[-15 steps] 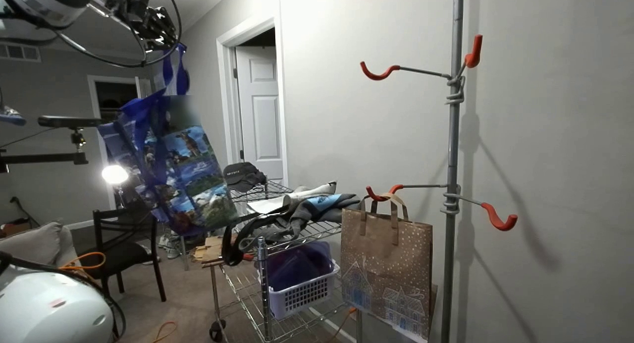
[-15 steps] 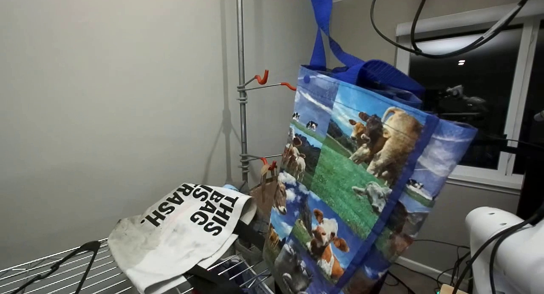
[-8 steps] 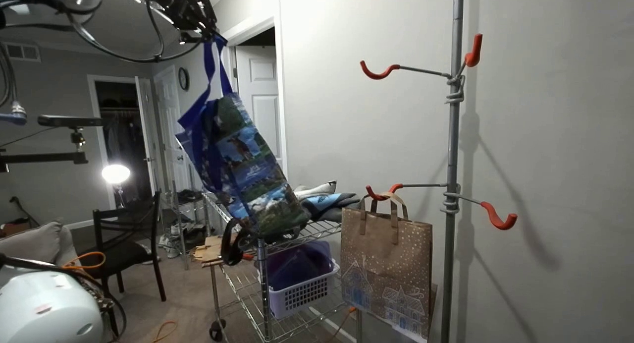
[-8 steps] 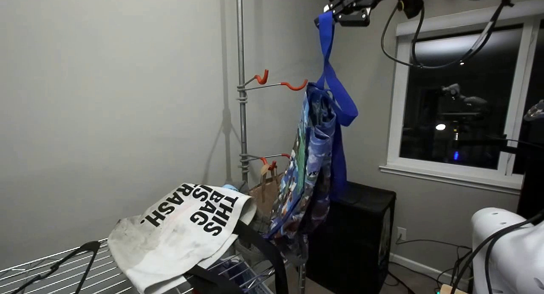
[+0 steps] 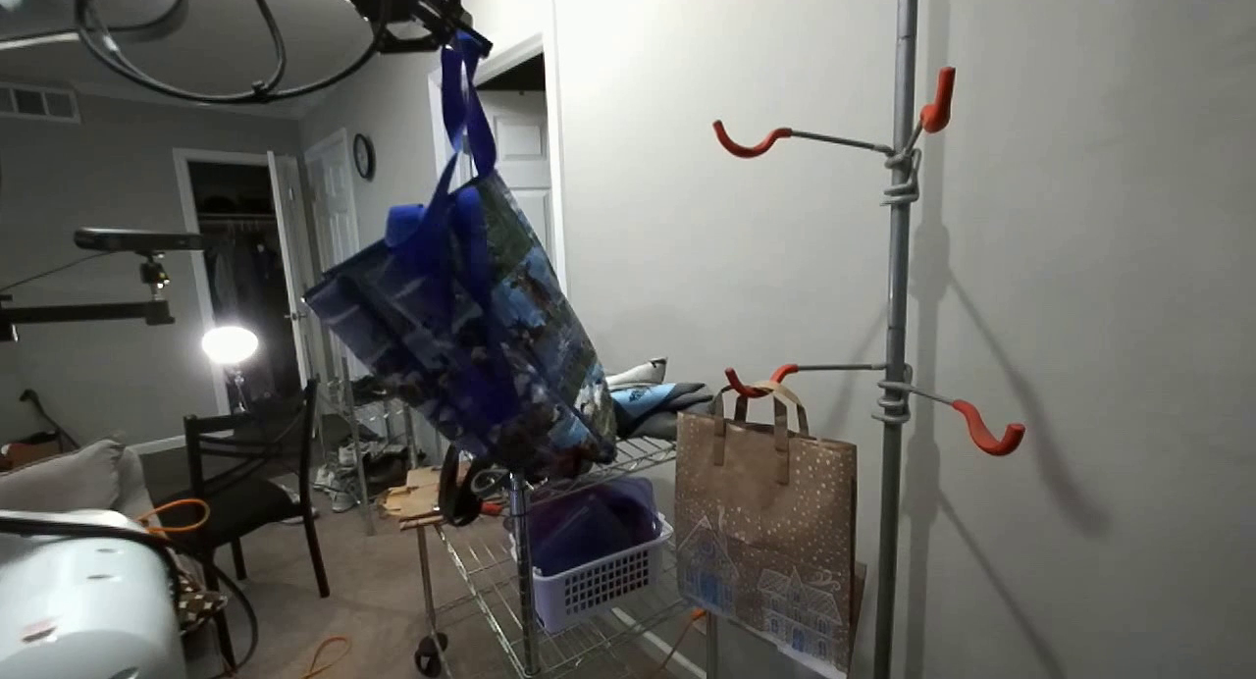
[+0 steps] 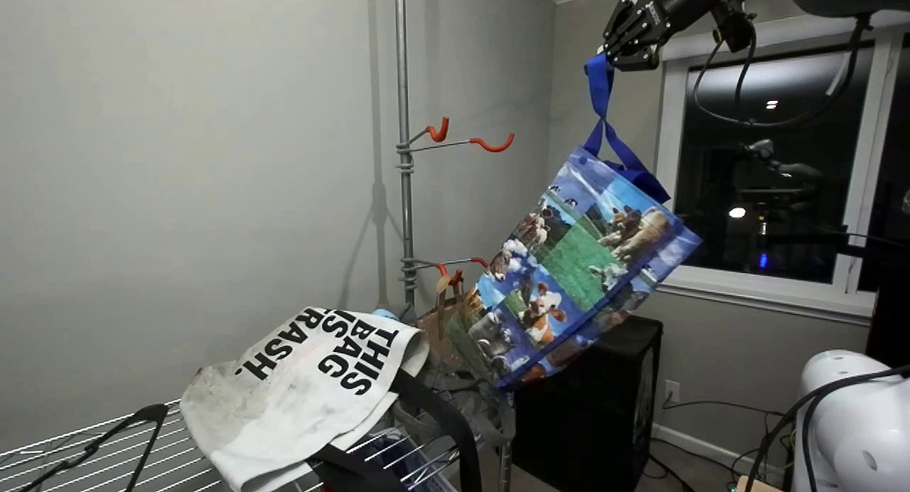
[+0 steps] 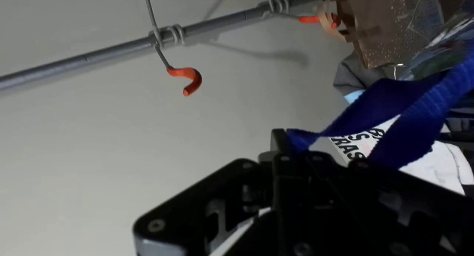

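One gripper (image 6: 606, 52) is clenched on a blue strap (image 6: 601, 88); in the wrist view the band is pinched at the very ends of the fingers, so a narrow fold takes the load. Below it the shopping bag (image 6: 569, 264), printed with cows, hangs in mid-air, strongly tilted; suspension from a single point near one end of its mouth probably accounts for the slant. Loose webbing (image 6: 645, 183) sags at that mouth; whether it belongs to the gripped strap cannot be told. In an exterior view the bag's lower edge overlaps the wire rack (image 5: 525, 581); contact between the two is uncertain.

To the right in that view stands a pole (image 5: 897, 287) bearing red hooks (image 5: 752, 153), their ends curled upward, a shape suited to keeping a loop from sliding off. A lower hook carries the paper bag (image 5: 765, 522) by its handles (image 5: 782, 434), which keeps that bag upright. On the rack's top shelf a white cloth bag (image 6: 263, 421) lies slumped, presumably because soft fabric does not stand unaided; a basket (image 5: 601, 586) sits one level down. In the far left background are a chair (image 5: 243, 507) and a lit lamp (image 5: 230, 344).
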